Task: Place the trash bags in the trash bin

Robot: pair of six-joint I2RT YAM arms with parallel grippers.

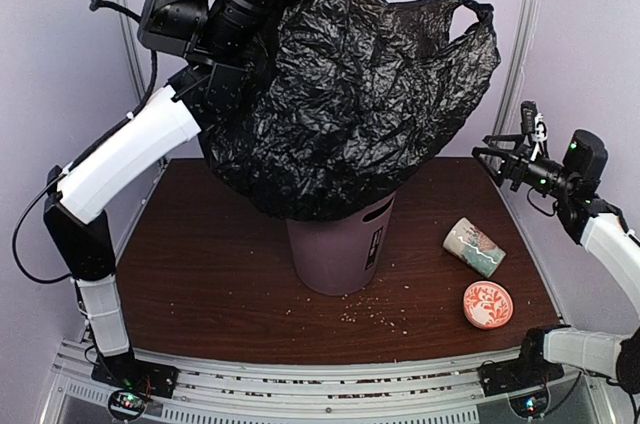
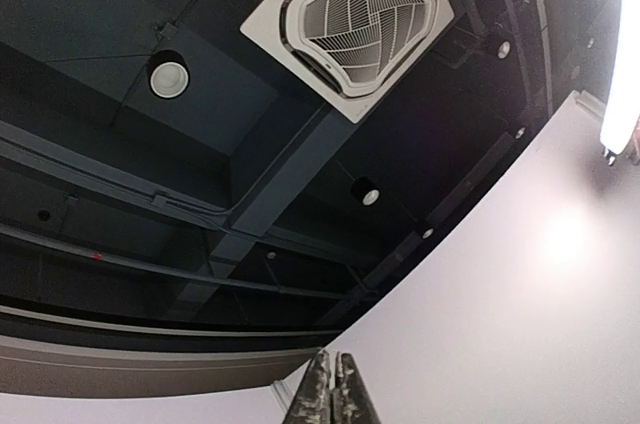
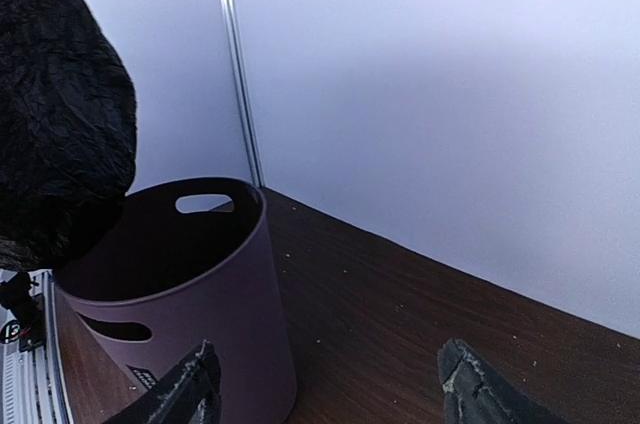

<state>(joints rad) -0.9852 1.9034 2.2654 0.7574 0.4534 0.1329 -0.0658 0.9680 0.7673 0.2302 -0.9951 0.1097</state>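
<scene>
My left hand (image 2: 331, 386): pinching the trash bag (image 1: 350, 94), held high.
Bag to trash bin (image 1: 340, 249): hangs off to the front side, only partly over the mouth; I judge the path is back over the bin, then down.
My right hand (image 1: 497, 159): spread, empty, right of the bin.

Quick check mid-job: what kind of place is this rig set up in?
Probably an indoor lab test booth: plain pale panel walls on metal posts enclose the dark brown wooden table, and a square ceiling air vent sits among exposed dark beams.
</scene>
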